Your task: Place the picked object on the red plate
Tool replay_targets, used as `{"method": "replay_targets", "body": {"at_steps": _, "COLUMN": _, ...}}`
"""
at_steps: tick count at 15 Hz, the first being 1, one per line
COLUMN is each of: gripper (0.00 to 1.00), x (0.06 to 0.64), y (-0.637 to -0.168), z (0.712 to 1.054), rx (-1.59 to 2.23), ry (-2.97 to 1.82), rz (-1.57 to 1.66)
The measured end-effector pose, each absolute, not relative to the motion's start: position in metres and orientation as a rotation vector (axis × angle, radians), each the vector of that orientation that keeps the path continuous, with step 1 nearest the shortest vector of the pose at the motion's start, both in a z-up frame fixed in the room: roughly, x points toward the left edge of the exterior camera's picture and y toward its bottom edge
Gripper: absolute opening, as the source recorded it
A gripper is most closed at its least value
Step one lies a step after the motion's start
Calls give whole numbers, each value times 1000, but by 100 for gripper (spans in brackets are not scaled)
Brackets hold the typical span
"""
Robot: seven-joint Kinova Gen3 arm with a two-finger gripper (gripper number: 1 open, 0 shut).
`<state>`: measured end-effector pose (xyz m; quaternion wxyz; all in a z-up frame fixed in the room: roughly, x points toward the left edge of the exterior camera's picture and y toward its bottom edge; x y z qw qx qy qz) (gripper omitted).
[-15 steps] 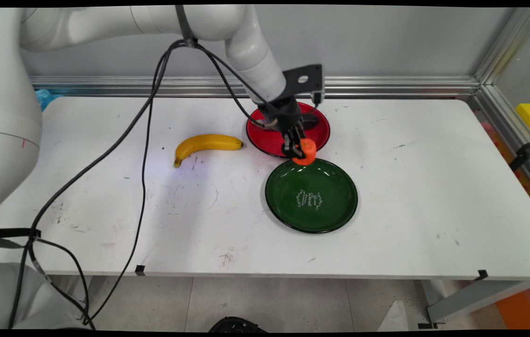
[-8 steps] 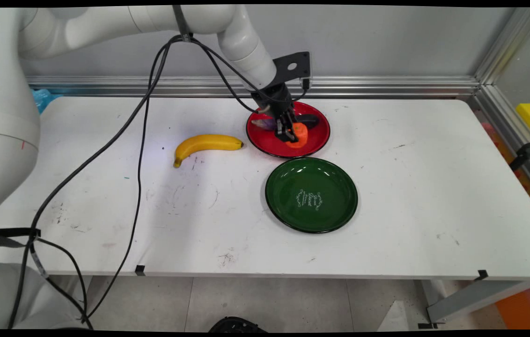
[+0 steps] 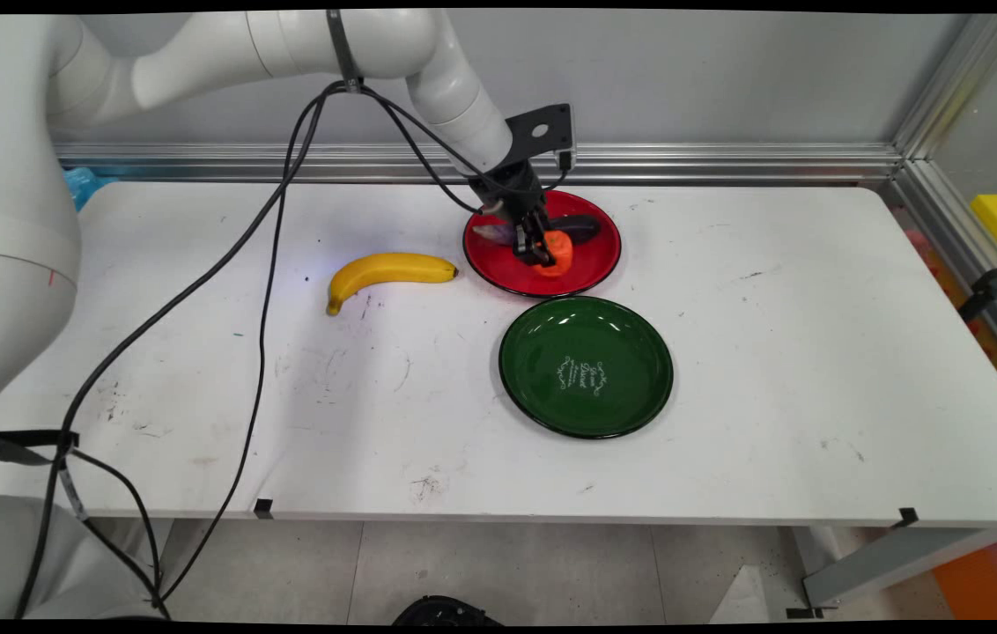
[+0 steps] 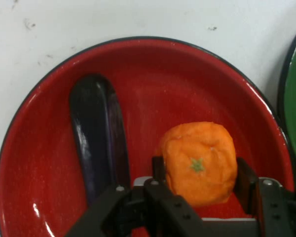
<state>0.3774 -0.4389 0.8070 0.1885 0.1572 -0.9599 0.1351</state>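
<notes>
We see the gripper (image 4: 200, 173) closed on an orange fruit (image 4: 200, 162), one finger (image 4: 246, 185) pressed against each side of it, low over the red plate (image 3: 591, 269). From the hand view we cannot tell whether the fruit rests on the plate or hangs just above it. A dark purple eggplant (image 4: 96, 140) lies in the same plate, just beside the fruit and apart from it. The green plate (image 3: 587, 365) next to the red one holds nothing, and a banana (image 3: 388, 271) lies on the white table (image 3: 816, 352) to the left of the red plate. So the fruit is over the red plate but not released
</notes>
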Motion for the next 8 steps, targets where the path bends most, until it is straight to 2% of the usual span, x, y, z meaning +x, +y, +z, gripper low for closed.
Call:
{"method": "replay_targets", "body": {"at_steps": 3, "gripper": 0, "x": 379, "y": -441, "z": 801, "rx": 446, "ry": -2696, "rz": 366}}
{"method": "replay_targets", "body": {"at_steps": 4, "gripper": 100, "x": 380, "y": -441, "z": 800, "rx": 447, "ry": -2695, "rz": 364}}
{"method": "replay_targets", "body": {"at_steps": 8, "gripper": 100, "x": 380, "y": -444, "z": 797, "rx": 446, "ry": -2689, "rz": 353}}
